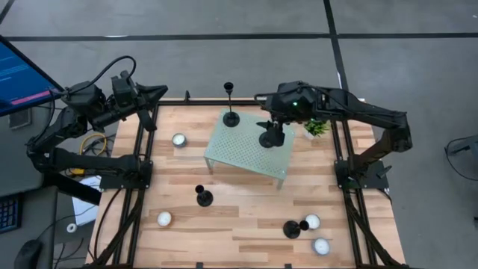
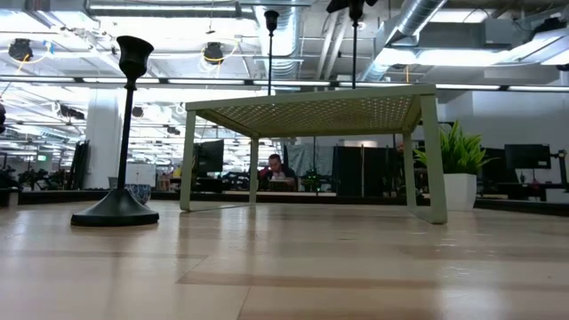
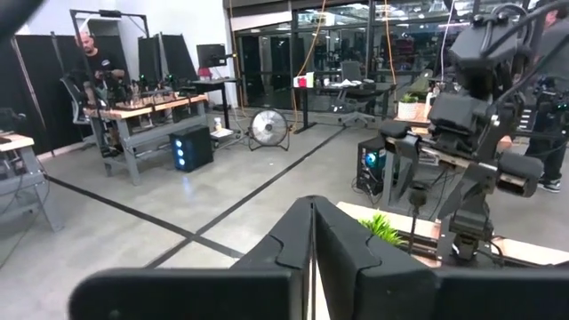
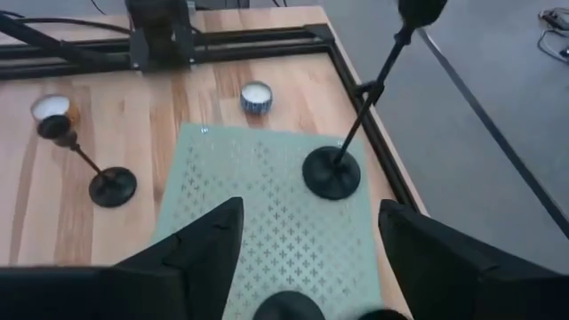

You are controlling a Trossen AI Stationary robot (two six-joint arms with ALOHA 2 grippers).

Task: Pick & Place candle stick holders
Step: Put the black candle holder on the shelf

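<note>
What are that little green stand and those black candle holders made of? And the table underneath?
The green stand looks like painted sheet metal: its thin top is punched with small cross-shaped holes. The candle stick holders, such as the tall one on the stand, appear to be matte black metal, thin stems on disc bases, though plastic cannot be ruled out. The table looks like light wooden planks with visible grain.

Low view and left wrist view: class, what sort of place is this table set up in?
Probably an open-plan office or robotics lab. Bare ducts run under the ceiling, a person sits at a desk behind the table, and a workbench and floor fan stand on concrete.
</note>
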